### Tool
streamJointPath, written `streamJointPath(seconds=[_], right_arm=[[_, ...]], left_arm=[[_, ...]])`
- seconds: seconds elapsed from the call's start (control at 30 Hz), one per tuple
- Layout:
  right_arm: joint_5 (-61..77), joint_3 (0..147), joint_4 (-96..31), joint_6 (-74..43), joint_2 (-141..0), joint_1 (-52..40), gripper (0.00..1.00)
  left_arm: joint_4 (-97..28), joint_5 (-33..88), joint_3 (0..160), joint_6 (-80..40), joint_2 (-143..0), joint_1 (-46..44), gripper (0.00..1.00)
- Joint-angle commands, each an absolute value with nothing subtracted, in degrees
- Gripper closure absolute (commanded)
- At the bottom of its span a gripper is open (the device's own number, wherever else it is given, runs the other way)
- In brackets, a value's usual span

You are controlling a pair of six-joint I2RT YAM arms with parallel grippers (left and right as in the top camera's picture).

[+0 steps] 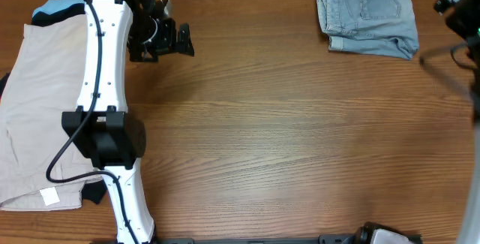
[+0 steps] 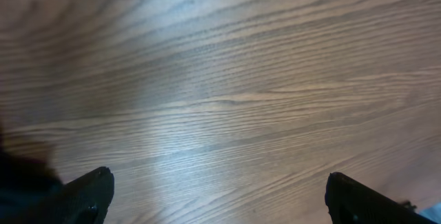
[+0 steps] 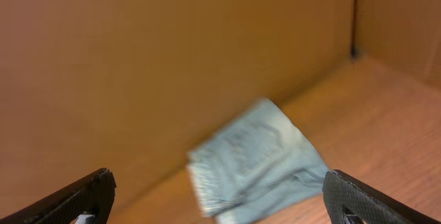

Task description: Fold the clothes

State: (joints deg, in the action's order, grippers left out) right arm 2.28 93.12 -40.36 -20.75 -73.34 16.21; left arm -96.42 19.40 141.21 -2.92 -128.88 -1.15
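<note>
Upper right on the table (image 1: 285,139), one folded pair of blue shorts (image 1: 367,15), far left one big beige pair (image 1: 37,109), left claw (image 2: 217,189) spread wide, right claw (image 3: 217,189) spread wide too

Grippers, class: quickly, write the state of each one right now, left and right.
Left gripper: open, holding nothing.
Right gripper: open, holding nothing; the denim shorts lie beyond it.
</note>
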Motion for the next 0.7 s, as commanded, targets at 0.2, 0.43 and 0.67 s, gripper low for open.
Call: streamJointPath(seconds=[0.2, 0.43, 0.67], right_arm=[[2.7, 92.9, -44.8, -20.8, -53.0, 15.7, 0.00], [2.7, 92.9, -45.2, -20.8, -48.5, 15.7, 0.00], [2.7, 92.6, -54.0, -20.8, -48.7, 15.7, 0.00]], left_arm=[[-94.6, 9.6, 143.9, -3.9, -109.1, -1.6, 0.00], [-91.4, -2.6, 143.7, -17.1, -107.0, -1.5, 0.00], [-88.4, -25.5, 141.3, -47.4, -108.8, -1.5, 0.00]])
